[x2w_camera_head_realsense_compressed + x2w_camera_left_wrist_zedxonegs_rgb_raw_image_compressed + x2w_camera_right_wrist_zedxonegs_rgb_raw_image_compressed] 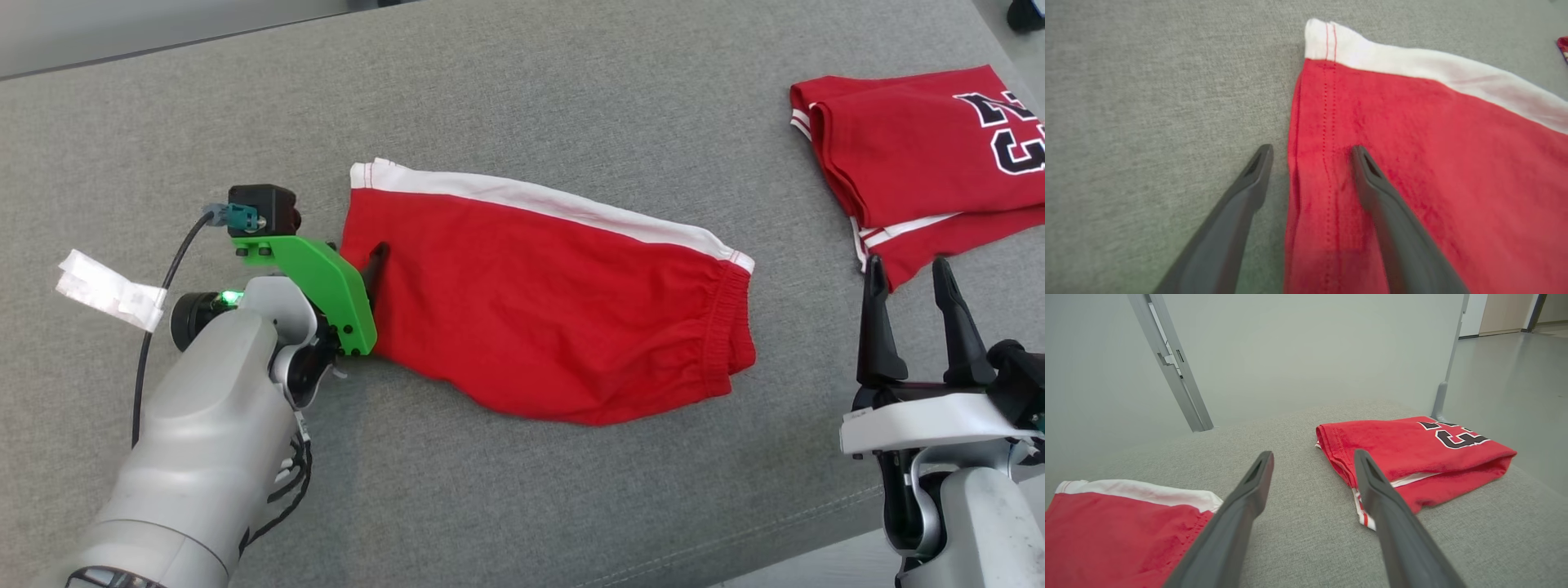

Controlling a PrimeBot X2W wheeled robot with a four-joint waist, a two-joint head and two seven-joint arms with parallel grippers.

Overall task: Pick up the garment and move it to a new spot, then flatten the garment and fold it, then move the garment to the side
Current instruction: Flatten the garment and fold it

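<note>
Now: red shorts (555, 318) spread on the grey table (571, 106)

We see our left claw (1311, 150) open astride their left hem, gripping nothing. Our right claw (908, 263), open too, hovers well apart, near a folded red jersey (914, 147).

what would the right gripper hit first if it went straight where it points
Either the folded red jersey, just beyond the open right gripper, or, if it passed over that, the grey panel behind the table; its height above the fabric is unclear.
</note>
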